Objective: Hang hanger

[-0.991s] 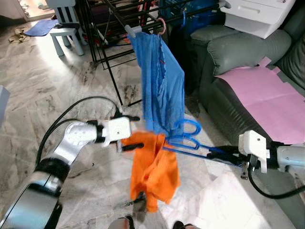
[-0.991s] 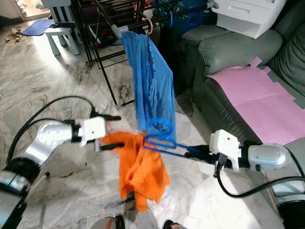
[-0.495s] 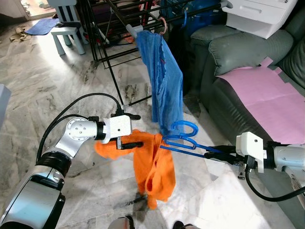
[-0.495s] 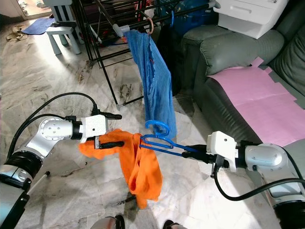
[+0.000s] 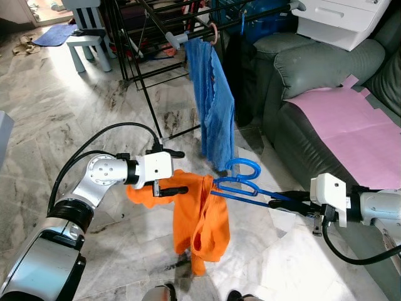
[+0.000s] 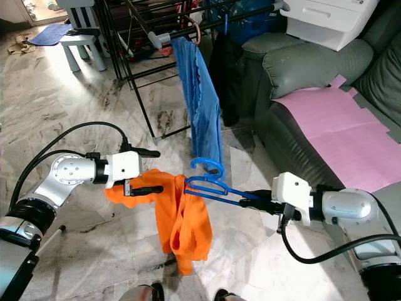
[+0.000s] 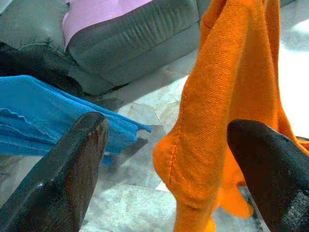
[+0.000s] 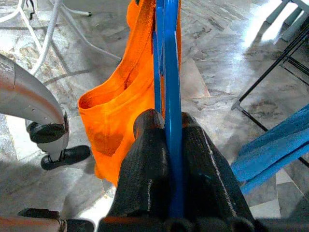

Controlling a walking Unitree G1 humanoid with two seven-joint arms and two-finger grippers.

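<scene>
Nearest the robot, an orange knitted garment [image 5: 203,222] hangs in folds above the pale marble floor [image 5: 75,119], draped over one end of a blue plastic hanger [image 5: 241,186]. The right tool [image 5: 289,202] has its two black fingers [image 8: 147,159] closed tight on the hanger's far arm, holding it roughly level with the hook loop rising beside the cloth. The left tool [image 5: 174,172] sits at the garment's upper edge with its fingers spread wide, orange cloth lying between them without being pinched. Just behind, a blue garment [image 5: 213,100] hangs from a black metal drying rack [image 5: 147,37]. A grey leather sofa [image 5: 313,69] carrying a pink sheet [image 5: 351,125] stands on the right
</scene>
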